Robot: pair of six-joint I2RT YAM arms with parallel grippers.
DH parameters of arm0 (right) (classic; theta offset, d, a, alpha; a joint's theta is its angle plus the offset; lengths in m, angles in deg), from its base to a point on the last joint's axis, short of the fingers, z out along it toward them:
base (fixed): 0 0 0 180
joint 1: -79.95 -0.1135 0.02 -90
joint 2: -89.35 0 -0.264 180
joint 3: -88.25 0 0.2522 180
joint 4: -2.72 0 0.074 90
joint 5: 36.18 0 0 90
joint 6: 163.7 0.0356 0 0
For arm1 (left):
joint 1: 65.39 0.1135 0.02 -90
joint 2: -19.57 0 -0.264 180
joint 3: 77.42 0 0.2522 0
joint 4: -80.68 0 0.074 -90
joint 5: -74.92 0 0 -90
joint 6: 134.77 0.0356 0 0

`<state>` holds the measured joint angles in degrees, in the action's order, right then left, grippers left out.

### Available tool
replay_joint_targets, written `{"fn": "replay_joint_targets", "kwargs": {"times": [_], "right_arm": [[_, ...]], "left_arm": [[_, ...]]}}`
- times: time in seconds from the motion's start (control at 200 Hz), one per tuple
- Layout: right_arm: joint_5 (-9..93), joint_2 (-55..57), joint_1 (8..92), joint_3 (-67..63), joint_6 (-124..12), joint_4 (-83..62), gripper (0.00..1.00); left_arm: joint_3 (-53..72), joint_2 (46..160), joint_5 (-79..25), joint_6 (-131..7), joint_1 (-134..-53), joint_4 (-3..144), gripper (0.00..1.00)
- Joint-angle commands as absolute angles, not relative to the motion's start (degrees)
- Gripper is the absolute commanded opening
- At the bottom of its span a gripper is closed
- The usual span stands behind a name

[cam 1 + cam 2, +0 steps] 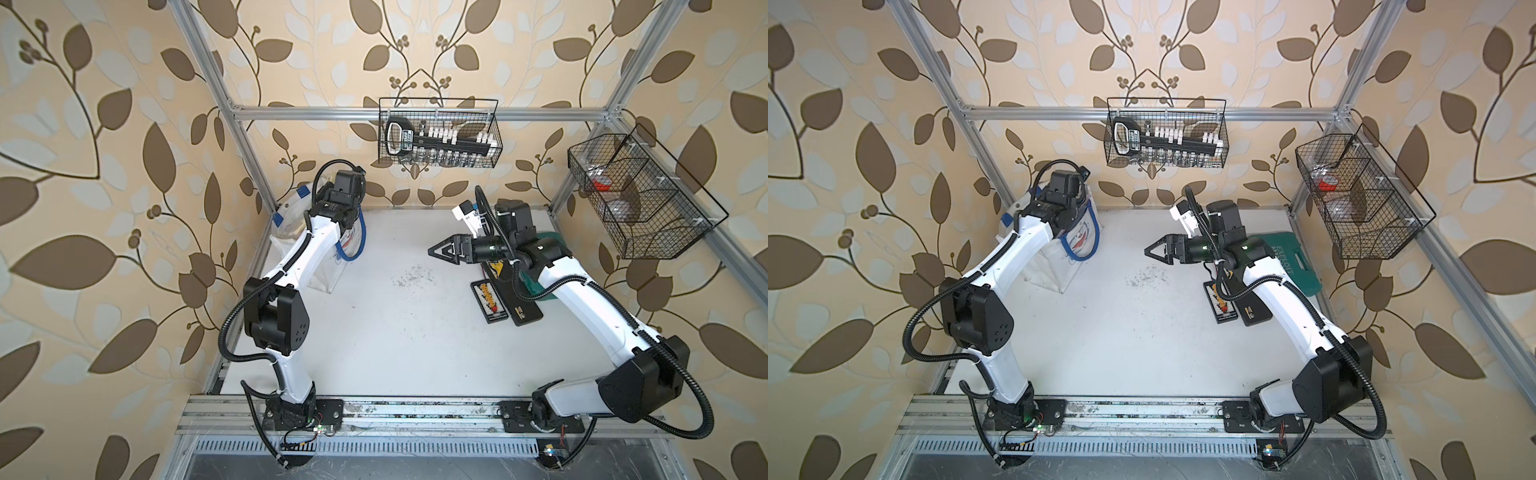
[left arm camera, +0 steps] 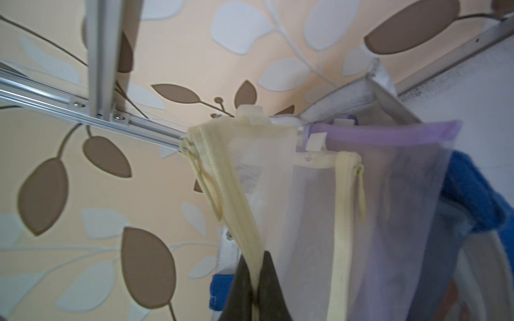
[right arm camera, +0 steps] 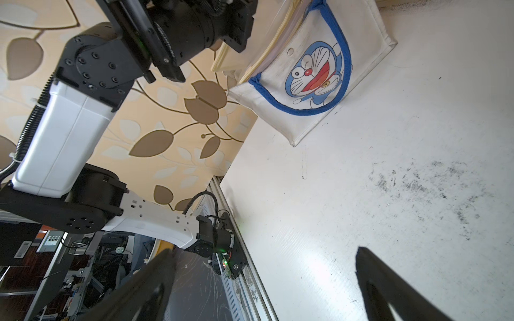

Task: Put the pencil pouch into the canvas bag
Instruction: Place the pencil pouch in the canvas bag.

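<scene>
My left gripper (image 2: 254,268) is clamped on the cream zipper tape of the translucent mesh pencil pouch (image 2: 306,211). The pouch hangs at the open mouth of the canvas bag (image 3: 364,52) in the table's far left corner; how deep it sits I cannot tell. My right gripper (image 3: 264,250) has its jaws wide apart and empty above the white table (image 3: 361,194). Legible marks: a blue cartoon-cat print (image 3: 314,75) on the bag, and "EXPLOIT" on the teal tool case (image 1: 1289,262).

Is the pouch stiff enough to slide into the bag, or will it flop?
Likely floppy: the pouch is thin see-through mesh, and its zipper edge curves away where the left gripper pinches it. Probably light: that one pinch carries it.
</scene>
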<state>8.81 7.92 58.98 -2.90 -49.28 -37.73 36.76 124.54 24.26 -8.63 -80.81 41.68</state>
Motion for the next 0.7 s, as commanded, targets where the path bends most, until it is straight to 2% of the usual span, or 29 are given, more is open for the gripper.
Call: {"fn": "replay_joint_targets", "kwargs": {"times": [0.0,0.105,0.27,0.44,0.595,0.695], "right_arm": [[7.88,7.78,59.18,-4.77,-49.09,-37.41,0.99],[8.07,8.22,59.16,-4.75,-49.01,-37.32,1.0],[7.94,8.48,59.2,-4.61,-49.05,-37.23,0.99],[7.96,9.18,59.29,-3.93,-49.03,-37.23,0.99],[8.22,9.67,59.24,-3.24,-49.0,-37.18,0.99],[8.17,9.81,59.27,-2.85,-48.9,-36.79,0.99]], "left_arm": [[38.47,124.45,20.34,-16.6,-81.3,36.14,0.0],[39.08,124.15,17.16,-21.35,-81.31,33.07,0.01],[40.82,124.11,13.51,-26.5,-81.3,28.06,0.35],[45.75,122.72,4.86,-32.34,-80.59,20.47,0.63],[53.14,121.19,-7.4,-39.23,-78.5,10.49,0.72],[56.38,119.87,-12.11,-42.55,-75.69,7.95,0.73]]}}
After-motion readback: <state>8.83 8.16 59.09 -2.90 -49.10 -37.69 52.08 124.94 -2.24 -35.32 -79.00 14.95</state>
